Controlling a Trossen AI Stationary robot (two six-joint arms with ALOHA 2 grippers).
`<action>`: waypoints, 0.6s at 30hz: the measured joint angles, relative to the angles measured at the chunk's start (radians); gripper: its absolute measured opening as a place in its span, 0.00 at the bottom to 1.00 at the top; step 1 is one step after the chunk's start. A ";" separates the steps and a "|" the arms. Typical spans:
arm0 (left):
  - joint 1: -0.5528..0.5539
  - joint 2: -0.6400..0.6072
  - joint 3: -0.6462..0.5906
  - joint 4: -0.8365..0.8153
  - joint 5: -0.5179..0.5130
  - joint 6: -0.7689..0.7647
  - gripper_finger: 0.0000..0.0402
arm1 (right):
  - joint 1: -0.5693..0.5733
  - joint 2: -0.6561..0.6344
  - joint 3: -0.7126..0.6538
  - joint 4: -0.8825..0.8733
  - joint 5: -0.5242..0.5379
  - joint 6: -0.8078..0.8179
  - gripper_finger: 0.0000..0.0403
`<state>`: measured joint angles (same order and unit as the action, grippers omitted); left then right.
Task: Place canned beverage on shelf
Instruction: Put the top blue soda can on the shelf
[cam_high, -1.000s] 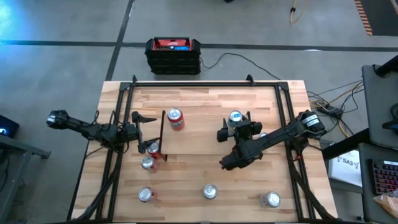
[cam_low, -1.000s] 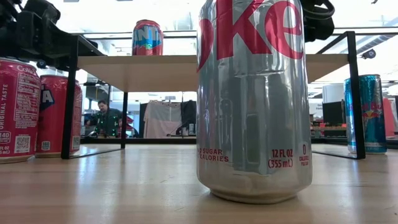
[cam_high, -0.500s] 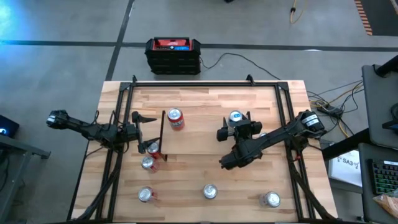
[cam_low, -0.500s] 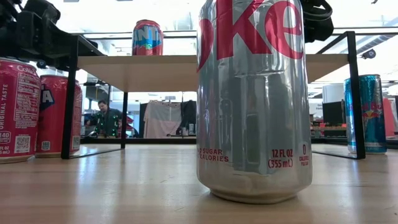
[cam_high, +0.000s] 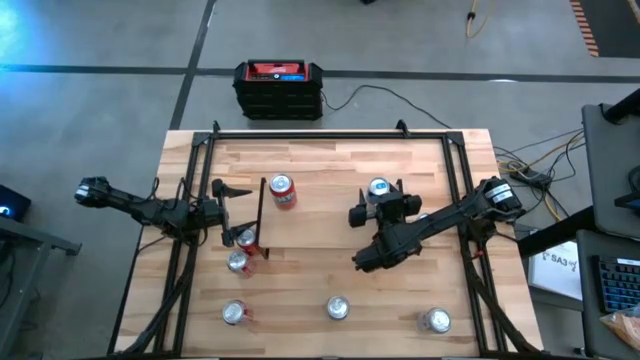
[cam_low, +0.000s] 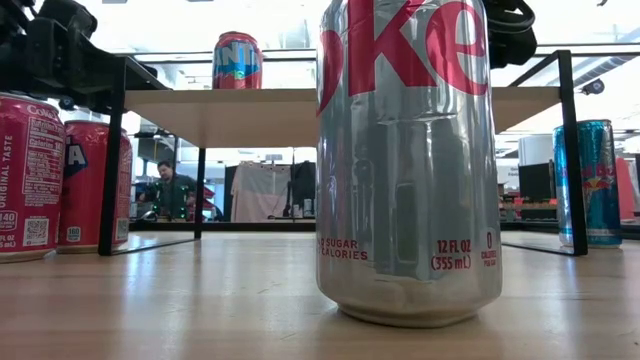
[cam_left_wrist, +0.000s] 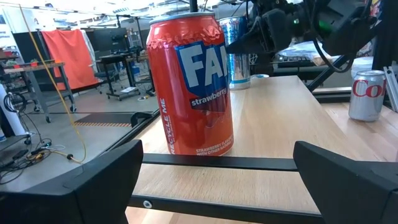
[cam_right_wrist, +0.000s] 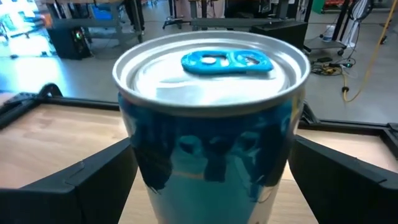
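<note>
A blue canned beverage with a silver top stands upright on its base near the right end of the shelf. My right gripper is open around it, one finger on each side of its wall. A red strawberry can also stands on the shelf, near its left end. My left gripper waits open and level at the shelf's left edge, with nothing between its fingers. In the low view a large silver can hides the blue can on the shelf. My right gripper comes at the blue can's upper wall from the table's near right, slanting slightly down, with a finger on either side. I cannot tell whether the fingers touch the wall. The can stands upright on the shelf.
Red cans stand on the table by the shelf's near left leg. Three more cans line the near edge. Another blue can stands right of the shelf's leg. A black-and-red box sits beyond the far edge. A person sits in the room behind.
</note>
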<state>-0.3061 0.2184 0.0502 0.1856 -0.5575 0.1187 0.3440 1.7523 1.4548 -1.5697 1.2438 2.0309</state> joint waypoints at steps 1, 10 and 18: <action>0.000 0.000 0.000 0.000 0.000 0.000 1.00 | 0.000 0.000 0.000 0.001 -0.007 -0.011 0.95; 0.000 0.000 0.000 0.000 0.000 0.000 1.00 | 0.002 0.000 0.009 0.004 -0.013 -0.027 0.95; 0.000 0.000 0.000 0.000 0.000 0.000 1.00 | 0.000 0.001 0.008 0.003 0.050 -0.027 0.95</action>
<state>-0.3058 0.2184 0.0502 0.1856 -0.5575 0.1185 0.3438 1.7528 1.4625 -1.5668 1.2936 2.0039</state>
